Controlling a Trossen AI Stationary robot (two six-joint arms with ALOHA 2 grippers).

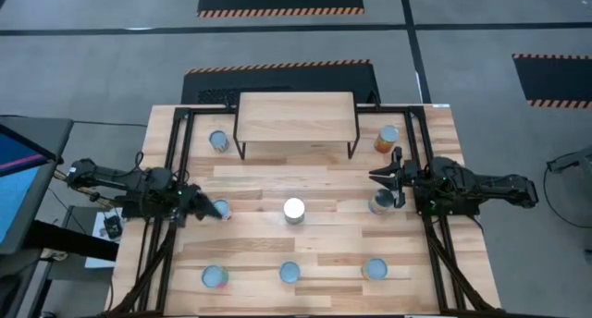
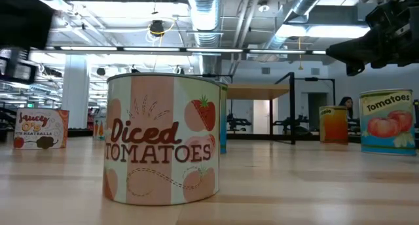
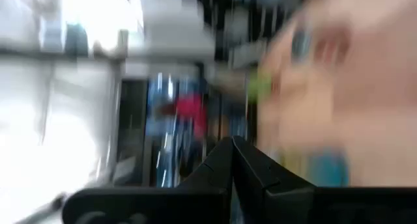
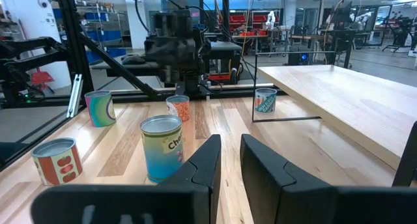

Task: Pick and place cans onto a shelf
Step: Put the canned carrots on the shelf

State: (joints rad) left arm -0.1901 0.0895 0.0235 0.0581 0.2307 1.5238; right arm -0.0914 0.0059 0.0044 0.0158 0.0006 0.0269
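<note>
From above, the light-wood shelf on black legs (image 1: 297, 119) stands empty at the pale plank surface (image 1: 324, 184)'s far edge, silver-topped cans (image 1: 294, 210) scattered below. The left end effector (image 1: 205, 207) is closed. In the right wrist view, the right end effector (image 4: 230, 160) is slightly parted, empty.

Both arms are dark, jointed, cable-trailing; each tool (image 1: 384, 177) has angular black fingers.

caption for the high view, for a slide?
Empty shelf at the table's back, eight cans around it, both arms low at the sides.
</note>
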